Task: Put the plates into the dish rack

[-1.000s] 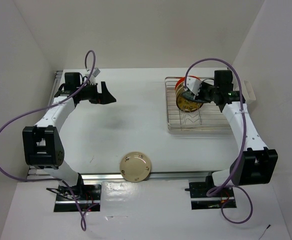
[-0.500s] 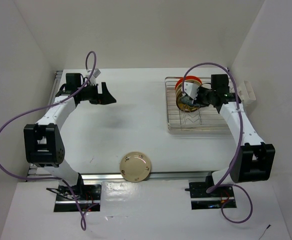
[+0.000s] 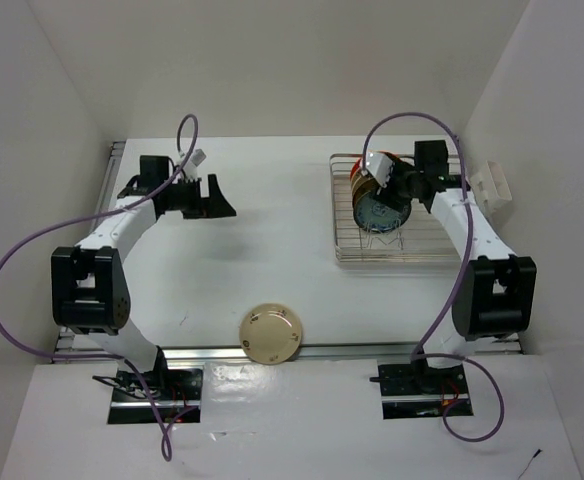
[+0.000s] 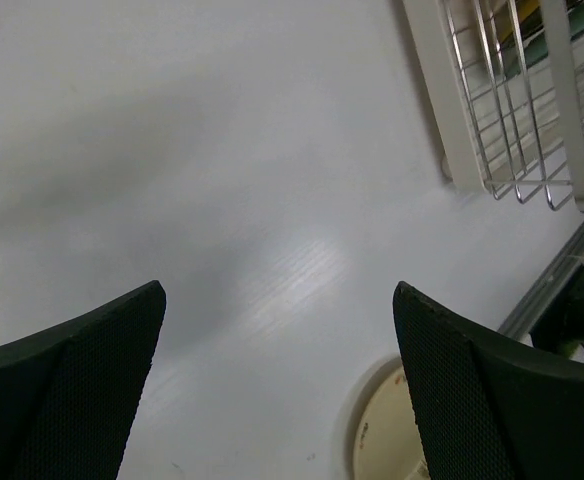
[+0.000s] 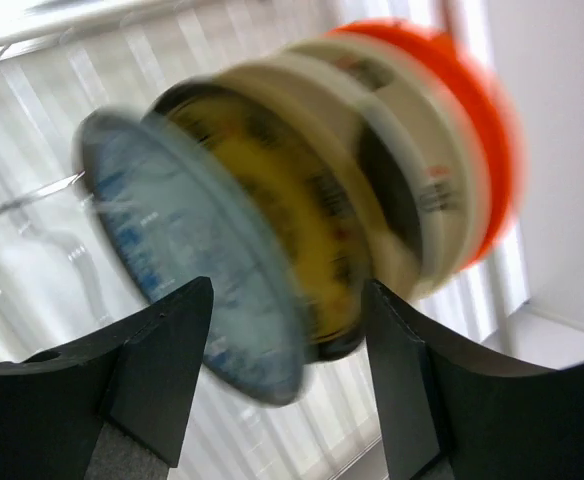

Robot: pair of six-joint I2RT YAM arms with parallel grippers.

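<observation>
The dish rack (image 3: 442,250) sits at the far right of the bench (image 3: 272,250), and I can see a row of plates standing on edge in its left part. On my right wrist view they are packed face to face: the blue-teal plate (image 5: 172,270) nearest the camera, the dark brown and gold plate (image 5: 287,225) behind it, a cream plate (image 5: 397,165) next, and the orange-red plate (image 5: 482,130) at the far end. That picture is badly blurred, so I cannot count the cream ones. From above, the row runs from the far side of the rack toward the near side, and the blue-teal plate's patterned face is turned toward the arms and tipped slightly upward. My right end effector (image 5: 290,290) is just at the near end of that row. Its fingers are spread wide, the upper rim of the blue-teal plate falls between them, and I see no pinch on it. My left end effector (image 4: 277,290) hangs over the far left of the bench, fingers spread and holding nothing, well apart from the rack. One more cream plate (image 3: 272,333) lies flat at the bench's near edge, between the two arm bases.
</observation>
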